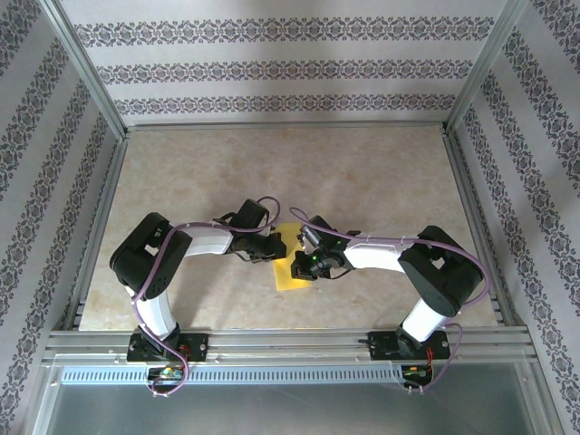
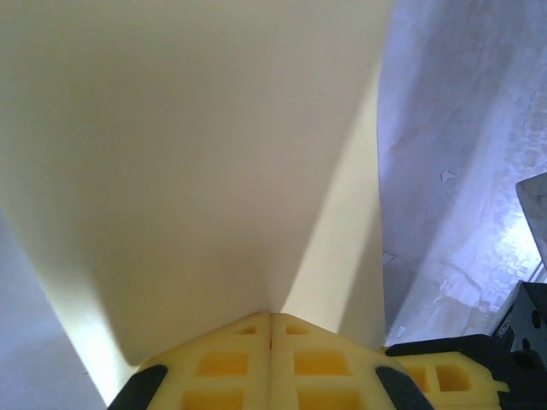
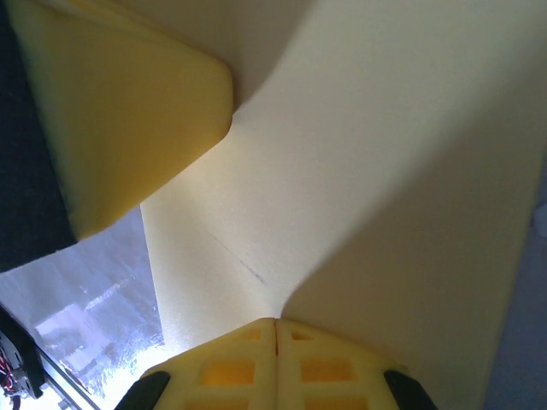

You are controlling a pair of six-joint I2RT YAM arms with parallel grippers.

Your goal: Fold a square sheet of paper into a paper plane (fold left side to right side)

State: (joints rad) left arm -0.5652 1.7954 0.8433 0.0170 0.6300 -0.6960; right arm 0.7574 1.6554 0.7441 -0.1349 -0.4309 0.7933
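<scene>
Both my grippers are clenched on the square sheet of paper (image 1: 292, 275). The left gripper (image 2: 272, 320) has its pads pressed together, with yellow paper fanning up from the tips. The right gripper (image 3: 275, 323) is the same, pinching at a bend in the sheet. From the top the left gripper (image 1: 277, 246) comes in on the sheet's left edge and the right gripper (image 1: 301, 266) on its right edge, and the two nearly meet over it. My wrists and purple cables (image 1: 272, 204) cover the sheet's middle; yellow shows at its far corner and near end. The beige table (image 1: 381, 181) under the sheet is bare around it. In the right wrist view the left finger pad (image 3: 128, 111) lies against the sheet. Patterned walls (image 1: 290, 68) stand well beyond the sheet.
</scene>
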